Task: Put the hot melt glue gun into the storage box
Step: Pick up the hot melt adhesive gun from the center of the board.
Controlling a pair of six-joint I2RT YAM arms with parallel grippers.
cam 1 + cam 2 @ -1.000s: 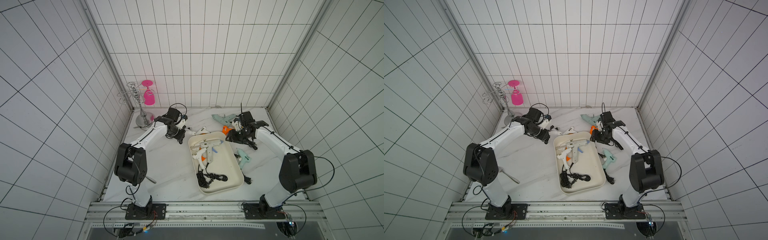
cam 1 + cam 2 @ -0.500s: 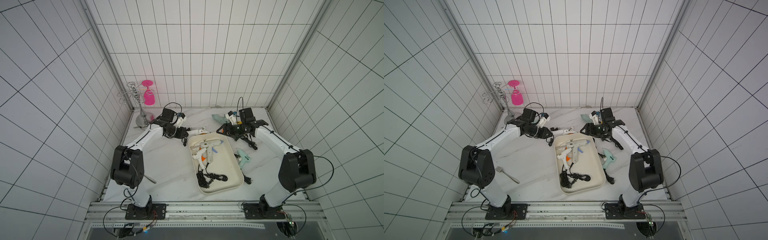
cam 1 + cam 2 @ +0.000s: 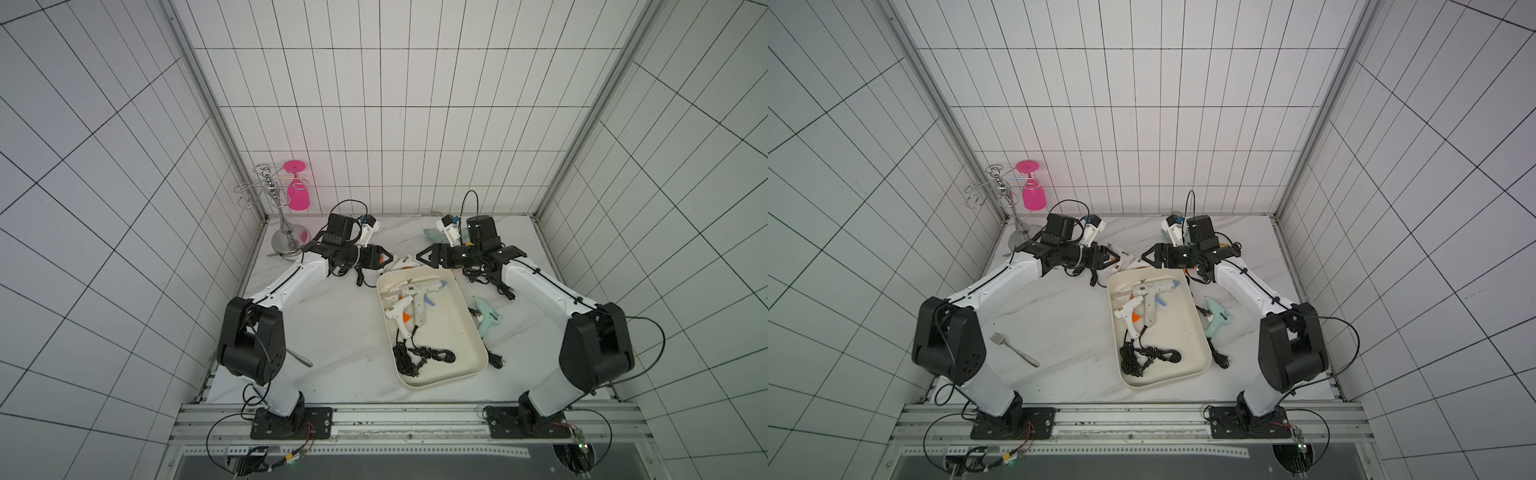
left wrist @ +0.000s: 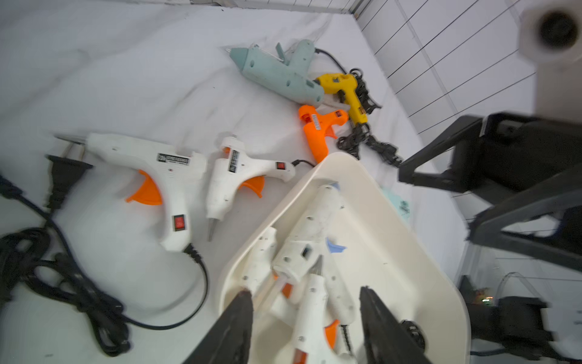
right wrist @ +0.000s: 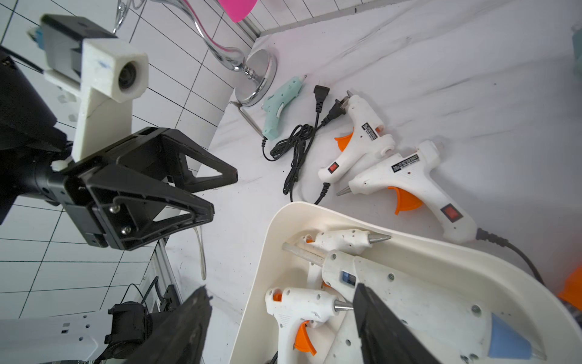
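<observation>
The cream storage box (image 3: 455, 332) (image 3: 1181, 332) lies mid-table. It holds a large white hot melt glue gun with a blue trigger (image 3: 419, 291) and a small white one (image 3: 399, 309), with coiled black cords. My left gripper (image 3: 388, 259) (image 4: 305, 293) and my right gripper (image 3: 419, 257) (image 5: 280, 291) face each other above the box's far end. Both are open and hold nothing. Two white guns with orange triggers (image 4: 163, 170) (image 4: 236, 176) lie on the table just beyond the box rim (image 5: 283, 214).
An orange gun (image 4: 318, 129), a yellow gun (image 4: 343, 91) and a large teal gun (image 4: 280, 72) lie at the back right with tangled cords. A teal gun (image 3: 488, 322) lies right of the box. A fork (image 3: 1015, 347) lies front left. A glass stand with a pink glass (image 3: 297, 195) stands back left.
Both grippers have risen higher and swung inward until they face each other over the box's far end. Both jaws stand wider than a second ago.
</observation>
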